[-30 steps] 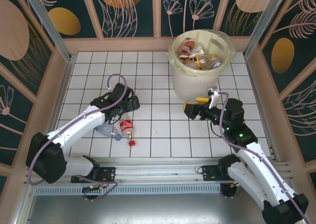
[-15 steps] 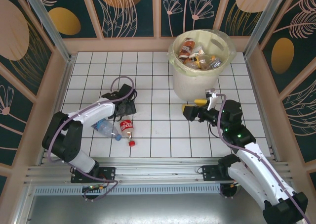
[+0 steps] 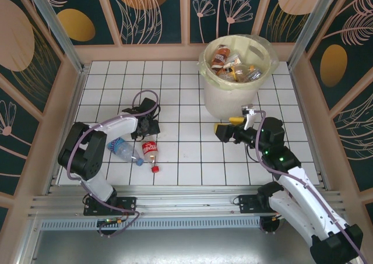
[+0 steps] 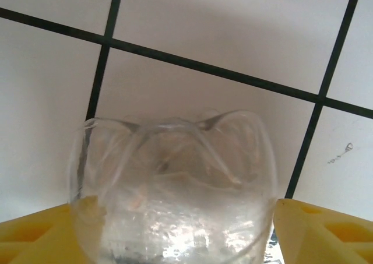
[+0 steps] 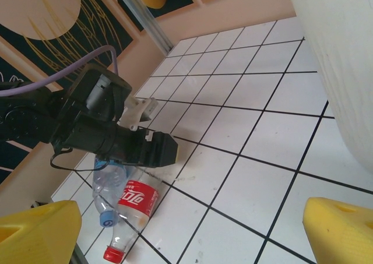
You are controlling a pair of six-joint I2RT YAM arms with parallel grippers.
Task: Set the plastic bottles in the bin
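A clear Coca-Cola bottle (image 3: pixel 150 151) with a red label and red cap lies on the white tiled floor (image 3: pixel 186 95). Its base points at my left gripper (image 3: pixel 149 127). In the left wrist view that clear base (image 4: pixel 175 182) sits between the two yellow fingers (image 4: pixel 315 229), which press against both its sides. A second clear bottle with a blue cap (image 3: pixel 123 150) lies beside it on the left. The bin (image 3: pixel 227 104) stands at the far right and holds several bottles (image 3: pixel 233 63). My right gripper (image 3: pixel 224 130) hangs open near the bin's base, with nothing in it.
Pale wooden walls (image 3: pixel 64 101) border the tiled floor on the left, far and right sides. The bin's pale wall (image 5: pixel 344 54) rises close on the right in the right wrist view. A purple cable (image 3: pixel 143 95) loops over the left arm.
The left arm has drawn back and dropped low at the Coca-Cola bottle's base, and its fingers have closed in on that base. The right arm has barely moved.
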